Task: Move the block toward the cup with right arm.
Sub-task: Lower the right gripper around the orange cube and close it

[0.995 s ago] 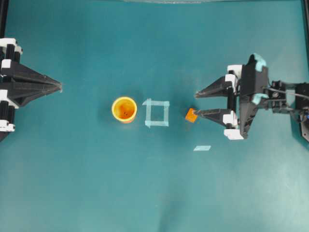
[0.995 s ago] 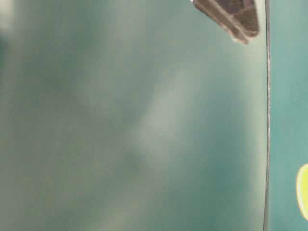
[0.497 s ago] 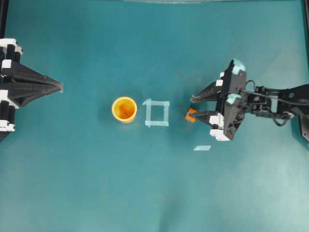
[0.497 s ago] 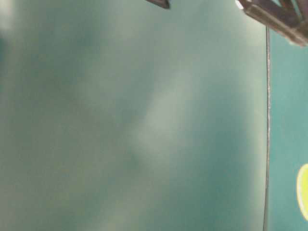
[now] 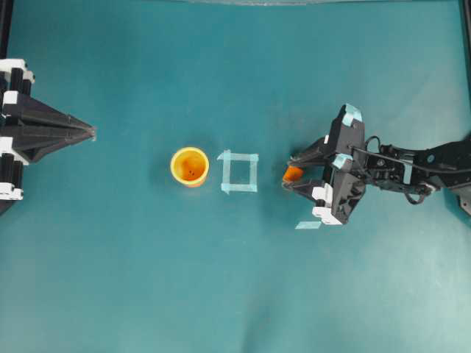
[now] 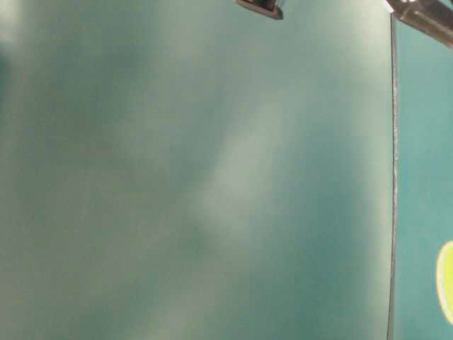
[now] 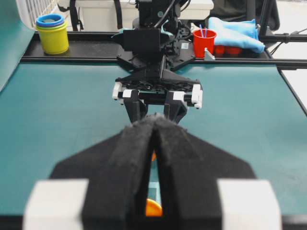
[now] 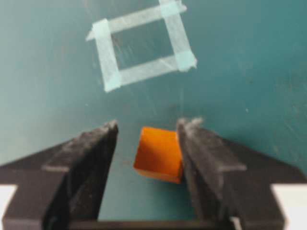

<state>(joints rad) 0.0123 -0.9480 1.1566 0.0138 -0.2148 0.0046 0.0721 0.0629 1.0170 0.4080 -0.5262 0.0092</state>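
The small orange block point(image 5: 292, 173) lies on the teal table just right of a pale blue tape square point(image 5: 239, 172). The yellow cup point(image 5: 190, 166) with an orange inside stands left of that square. My right gripper point(image 5: 295, 170) is open and low, with a finger on each side of the block. In the right wrist view the block point(image 8: 159, 153) touches one finger point(image 8: 201, 153), with a gap to the other; the gripper point(image 8: 147, 128) faces the tape square point(image 8: 141, 45). My left gripper point(image 5: 92, 133) is shut and empty at the far left, also shown in the left wrist view point(image 7: 154, 120).
A loose strip of pale blue tape point(image 5: 308, 225) lies just below the right gripper. Beyond the table's far rail the left wrist view shows stacked yellow cups point(image 7: 52, 33), a red cup point(image 7: 204, 42) and a blue cloth point(image 7: 235, 28). The table-level view is a blur.
My right gripper has moved left and down, so its fingers now straddle the block, and the jaws have stayed open. The block, the cup and the left arm have not moved.
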